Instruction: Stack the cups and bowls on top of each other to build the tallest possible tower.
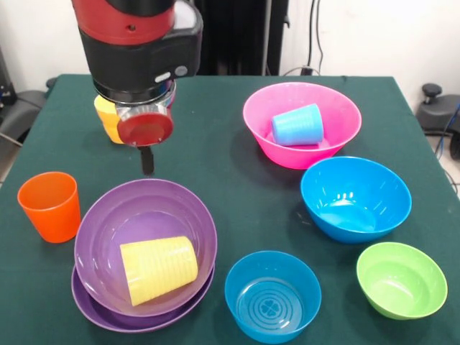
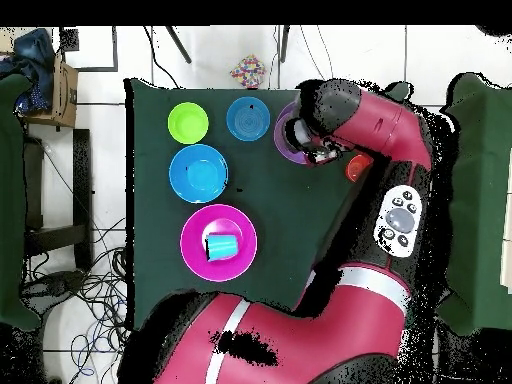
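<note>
My gripper (image 1: 147, 159) hangs well above the table at the left, just behind the far rim of the two nested purple bowls (image 1: 100, 215). A pale yellow ribbed cup (image 1: 158, 269) lies on its side in the upper purple bowl. Amber-yellow cups (image 1: 108, 122) stand behind the gripper, partly hidden, and look nested. An orange cup (image 1: 50, 205) stands upright at the far left. A light blue cup (image 1: 297, 126) lies on its side in the big pink bowl (image 1: 338, 136). The gripper holds nothing that I can see.
A big blue bowl (image 1: 356, 198), a small green bowl (image 1: 401, 279) and a small blue bowl (image 1: 273, 295) sit upright on the right and at the front of the green table (image 1: 237, 187). In the overhead view the arm (image 2: 370, 120) covers the purple bowls' corner.
</note>
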